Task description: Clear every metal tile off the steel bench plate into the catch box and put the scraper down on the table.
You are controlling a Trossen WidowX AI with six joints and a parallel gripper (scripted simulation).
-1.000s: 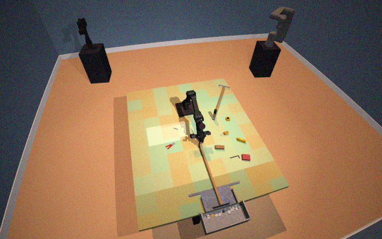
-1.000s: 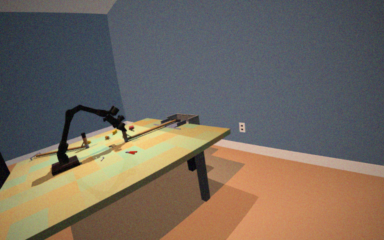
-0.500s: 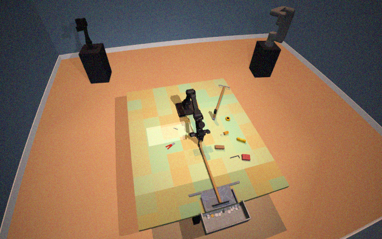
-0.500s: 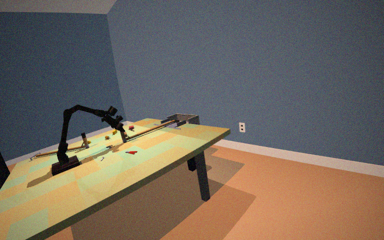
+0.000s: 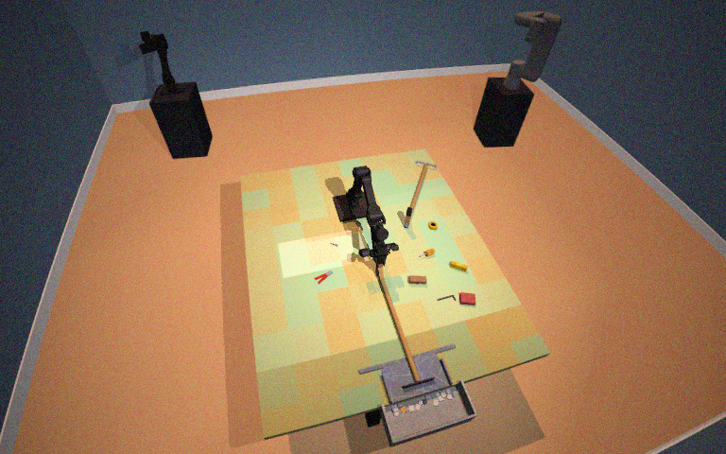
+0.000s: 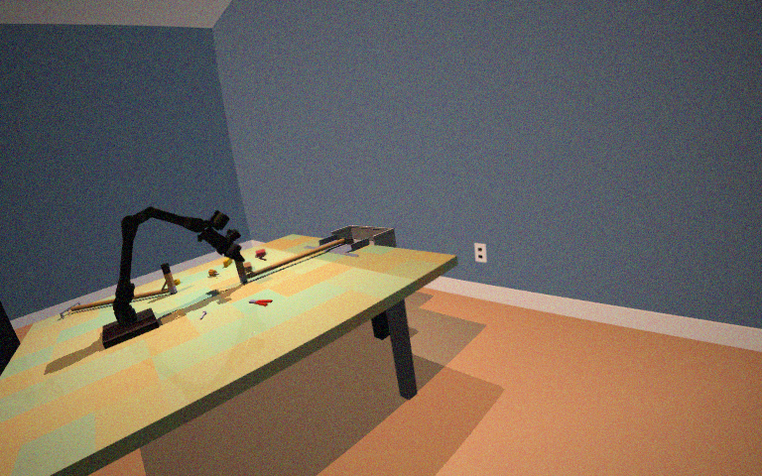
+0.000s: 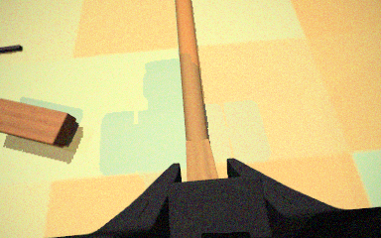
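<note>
My gripper is shut on the grip end of the long scraper, low above the table. The wooden handle runs away to the far end. Its dark blade is over the steel bench plate, near the catch box edge; whether it touches the plate I cannot tell. No tiles show on the visible part of the plate; the blade may hide some. The catch box holds several small pale tiles and an orange one, along its side nearest the plate.
A second wooden-handled tool lies right of the arm base. A brown block, hex key, red box, yellow cylinder, screwdriver and tape roll lie right of the scraper; red pliers lie left.
</note>
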